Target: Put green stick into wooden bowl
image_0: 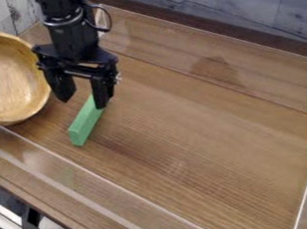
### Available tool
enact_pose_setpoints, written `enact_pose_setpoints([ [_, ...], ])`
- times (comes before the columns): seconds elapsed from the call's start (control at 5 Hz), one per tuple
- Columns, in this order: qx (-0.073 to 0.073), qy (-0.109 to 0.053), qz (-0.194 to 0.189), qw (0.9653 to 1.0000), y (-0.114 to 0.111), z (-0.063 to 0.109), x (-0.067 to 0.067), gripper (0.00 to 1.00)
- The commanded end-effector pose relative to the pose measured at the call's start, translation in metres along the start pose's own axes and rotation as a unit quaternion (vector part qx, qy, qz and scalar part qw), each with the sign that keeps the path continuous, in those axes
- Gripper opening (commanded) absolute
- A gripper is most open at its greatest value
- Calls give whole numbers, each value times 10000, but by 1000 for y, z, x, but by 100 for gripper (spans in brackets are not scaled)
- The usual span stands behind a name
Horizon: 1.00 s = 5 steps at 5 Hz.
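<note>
The green stick [83, 122] lies flat on the wooden table, pointing from front left to back right. My black gripper [83, 90] hangs open right over the stick's far end, one finger on each side of it, nothing held. The wooden bowl [10, 77] sits at the left edge, just left of the gripper's left finger [63, 88], and nothing lies inside it.
A raised clear rim [67, 165] runs along the table's front and right sides. A grey plank wall [241, 5] stands behind the table. The brown table top [209, 112] stretches to the right of the stick.
</note>
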State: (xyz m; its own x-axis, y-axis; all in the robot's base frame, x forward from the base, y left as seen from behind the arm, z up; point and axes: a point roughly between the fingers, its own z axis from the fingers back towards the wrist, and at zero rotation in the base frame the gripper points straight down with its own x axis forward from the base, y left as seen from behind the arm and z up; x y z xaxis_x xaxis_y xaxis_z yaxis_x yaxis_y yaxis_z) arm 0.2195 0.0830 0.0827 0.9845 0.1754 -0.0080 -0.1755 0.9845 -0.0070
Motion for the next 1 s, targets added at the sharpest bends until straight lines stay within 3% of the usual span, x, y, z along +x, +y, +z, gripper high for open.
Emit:
enact_pose_setpoints([
  [0.0, -10, -184, 39, 9998, 0, 0, 5, 100],
  [0.8, -154, -397, 203, 9989, 4, -5, 10, 100],
])
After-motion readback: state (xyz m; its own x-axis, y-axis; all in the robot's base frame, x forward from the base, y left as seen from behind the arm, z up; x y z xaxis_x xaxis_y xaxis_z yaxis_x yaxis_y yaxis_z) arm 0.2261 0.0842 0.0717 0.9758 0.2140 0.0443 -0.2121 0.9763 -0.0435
